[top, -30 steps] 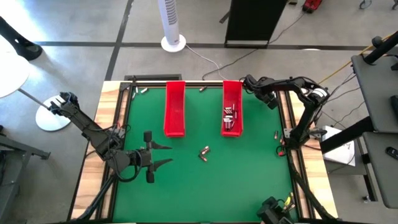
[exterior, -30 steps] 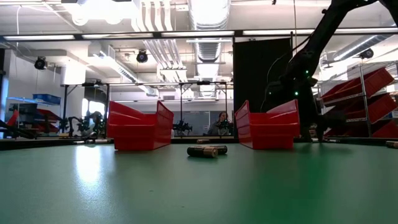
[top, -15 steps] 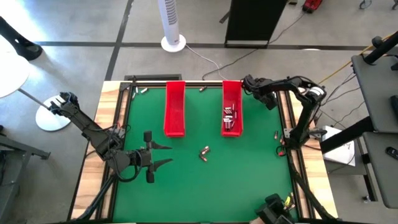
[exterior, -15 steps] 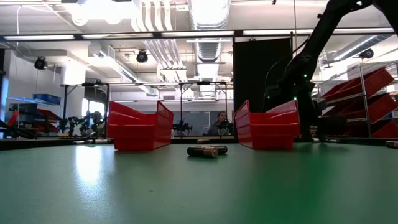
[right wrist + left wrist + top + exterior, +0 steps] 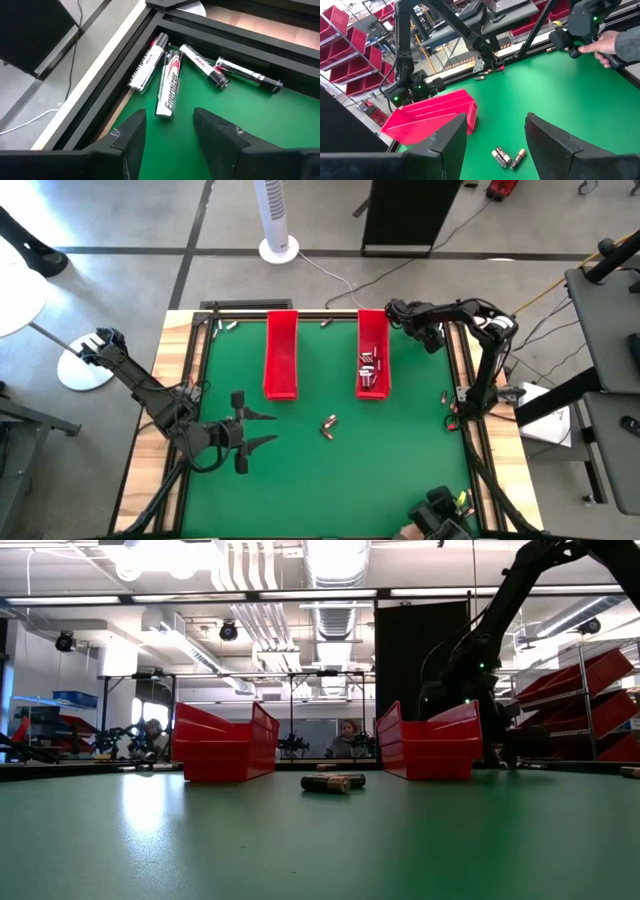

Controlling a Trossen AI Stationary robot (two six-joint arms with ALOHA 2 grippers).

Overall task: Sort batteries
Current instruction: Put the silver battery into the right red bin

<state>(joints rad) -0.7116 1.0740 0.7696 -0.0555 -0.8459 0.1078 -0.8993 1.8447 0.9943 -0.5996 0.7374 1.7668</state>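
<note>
Several silver-and-black batteries point(image 5: 167, 82) lie on the green mat in the table's far right corner, against the black rails. My right gripper point(image 5: 167, 125) hovers just short of them, open, with nothing between its fingers. More batteries point(image 5: 369, 370) lie in the right red tray point(image 5: 373, 330). A few loose batteries point(image 5: 328, 425) lie mid-table, also seen in the left wrist view point(image 5: 507, 157). My left gripper point(image 5: 268, 430) waits open to their left, above the mat.
A second red tray point(image 5: 281, 355) stands left of the first. Single batteries lie by the far rail point(image 5: 325, 323) and the right rail point(image 5: 445, 393). A person's hand point(image 5: 602, 45) holds a dark handle beyond the near right corner. Open green mat lies near and left.
My right arm has shifted slightly over the far right corner. Its raised joint has swung a little toward the table's left, and its lower end has edged toward the far side. My left arm and the batteries have kept still.
</note>
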